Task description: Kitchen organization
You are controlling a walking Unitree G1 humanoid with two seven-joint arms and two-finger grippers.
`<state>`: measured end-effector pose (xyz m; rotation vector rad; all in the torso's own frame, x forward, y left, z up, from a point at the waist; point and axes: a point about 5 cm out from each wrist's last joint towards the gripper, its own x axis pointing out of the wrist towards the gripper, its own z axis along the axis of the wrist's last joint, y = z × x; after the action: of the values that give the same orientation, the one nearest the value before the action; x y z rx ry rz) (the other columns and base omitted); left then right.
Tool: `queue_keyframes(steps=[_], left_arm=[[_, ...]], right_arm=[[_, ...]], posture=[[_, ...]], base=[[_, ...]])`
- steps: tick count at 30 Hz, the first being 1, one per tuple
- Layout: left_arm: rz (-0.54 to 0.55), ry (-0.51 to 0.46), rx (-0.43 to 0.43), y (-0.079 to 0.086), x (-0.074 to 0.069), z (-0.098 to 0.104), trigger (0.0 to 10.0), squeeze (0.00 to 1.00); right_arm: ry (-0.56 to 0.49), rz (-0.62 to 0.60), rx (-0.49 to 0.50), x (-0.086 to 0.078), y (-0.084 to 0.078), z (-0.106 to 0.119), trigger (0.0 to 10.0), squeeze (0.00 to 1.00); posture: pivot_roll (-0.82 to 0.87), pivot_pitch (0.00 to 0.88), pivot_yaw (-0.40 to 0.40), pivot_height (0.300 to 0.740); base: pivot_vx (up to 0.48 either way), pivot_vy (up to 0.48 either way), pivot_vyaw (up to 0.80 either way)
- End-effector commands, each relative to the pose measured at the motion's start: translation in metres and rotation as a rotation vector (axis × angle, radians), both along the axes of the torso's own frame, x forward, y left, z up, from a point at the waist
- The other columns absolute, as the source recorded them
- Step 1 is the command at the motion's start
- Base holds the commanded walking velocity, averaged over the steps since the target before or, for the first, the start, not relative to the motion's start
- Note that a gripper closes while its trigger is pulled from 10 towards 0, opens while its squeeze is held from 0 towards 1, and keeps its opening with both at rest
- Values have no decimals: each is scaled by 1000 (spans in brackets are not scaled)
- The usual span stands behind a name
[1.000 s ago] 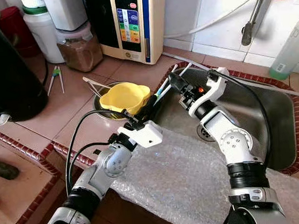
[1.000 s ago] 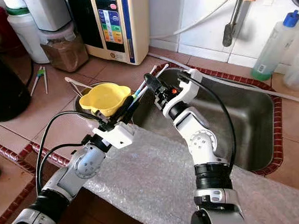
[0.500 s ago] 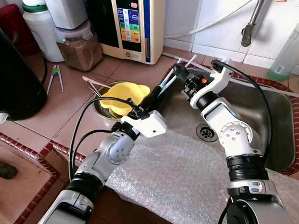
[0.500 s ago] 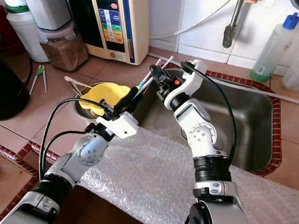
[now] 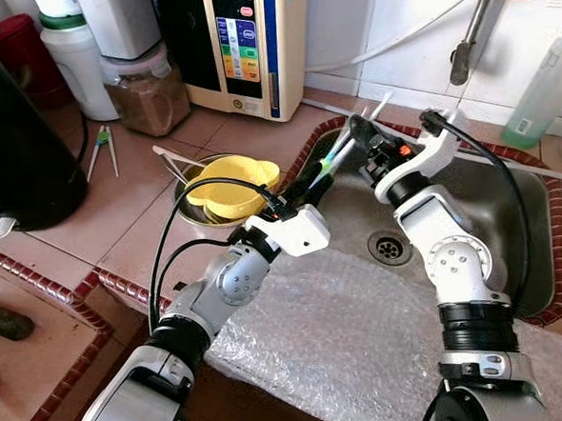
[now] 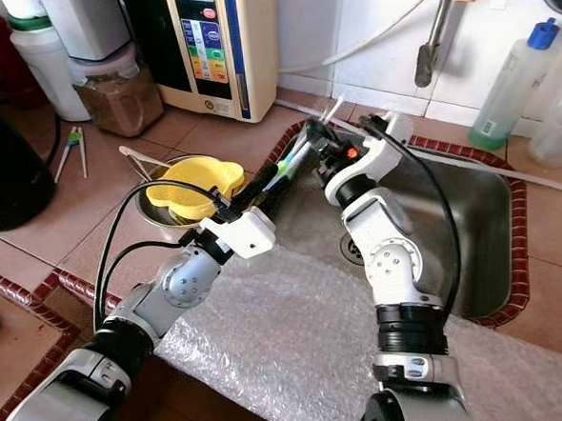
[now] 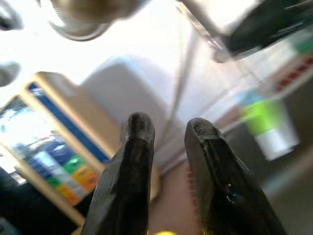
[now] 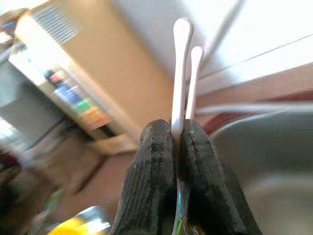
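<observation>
Brushed steel sink, glossy yellow plastic bowl, crinkly bubble wrap, matt terracotta tiles

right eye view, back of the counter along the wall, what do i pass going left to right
white container with green lid → jar of brown powder → beige water purifier with coloured buttons → hanging faucet handle → clear bottle with blue cap

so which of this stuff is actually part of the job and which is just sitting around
In the job:
- right gripper, shut on two white utensil handles
- left gripper, open, by the sink
- yellow bowl in a metal bowl

Lying about:
- black kettle
- water purifier
- bubble wrap
- plastic bottle
</observation>
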<state>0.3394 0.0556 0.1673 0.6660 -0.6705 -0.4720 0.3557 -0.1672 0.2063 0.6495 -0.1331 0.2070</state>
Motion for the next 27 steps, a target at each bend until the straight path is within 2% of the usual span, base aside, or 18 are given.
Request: queue_keyframes(steps=[1, 6, 10, 12, 13, 15, 16, 20, 21, 22, 23, 24, 27], left_arm=[[-14, -39, -25, -2, 2, 14, 10000, 1000], [-2, -37, -16, 3, 5, 16, 10000, 1000], [-14, -33, -28, 7, 3, 19, 10000, 1000], [-33, 35, -34, 7, 4, 14, 10000, 1000], [-61, 102, -45, 6, 3, 10, 10000, 1000], [-97, 191, -35, 4, 1, 2, 10000, 1000], [-124, 257, -45, 3, -1, -3, 10000, 1000], [-137, 351, -91, 7, -5, -8, 10000, 1000], [-138, 376, -100, 8, -5, -10, 10000, 1000], [-154, 438, -107, 9, -7, -14, 10000, 1000], [-161, 459, -96, 10, -9, -16, 10000, 1000], [-171, 473, -71, 10, -12, -18, 10000, 1000], [-187, 507, -62, 10, -15, -21, 10000, 1000]], right_arm=[[-17, -40, -50, 4, 1, 3, 0, 0], [-24, -112, -52, 10, -5, 6, 0, 0], [5, -185, -116, 12, -11, -3, 0, 0], [40, -246, -199, 14, -16, -9, 0, 0], [89, -287, -298, 15, -21, -19, 0, 0], [135, -298, -301, 13, -28, -30, 0, 0], [163, -298, -337, 12, -32, -39, 0, 0], [189, -304, -440, 11, -39, -49, 0, 0], [193, -310, -453, 11, -41, -50, 0, 667], [200, -313, -484, 12, -44, -53, 0, 1000], [209, -319, -493, 12, -45, -54, 6235, 1000], [236, -320, -507, 12, -45, -58, 10000, 1000], [270, -300, -518, 12, -42, -67, 10000, 1000]], posture=[[-90, 112, -2, 740], [-38, 111, 11, 740], [-28, 100, 25, 740], [-33, 92, 35, 740], [-35, 89, 37, 740], [-37, 84, 37, 740], [-35, 84, 36, 740], [-37, 85, 26, 740], [-36, 84, 26, 740], [-32, 84, 22, 740], [-24, 83, 16, 740], [-18, 84, 13, 740], [-7, 84, 9, 740]], base=[[0, 0, 0], [0, 0, 0], [0, 0, 0], [0, 0, 0], [0, 0, 0], [0, 0, 0], [0, 0, 0], [0, 0, 0], [0, 0, 0], [0, 0, 0], [0, 0, 0], [0, 0, 0], [0, 0, 0]])
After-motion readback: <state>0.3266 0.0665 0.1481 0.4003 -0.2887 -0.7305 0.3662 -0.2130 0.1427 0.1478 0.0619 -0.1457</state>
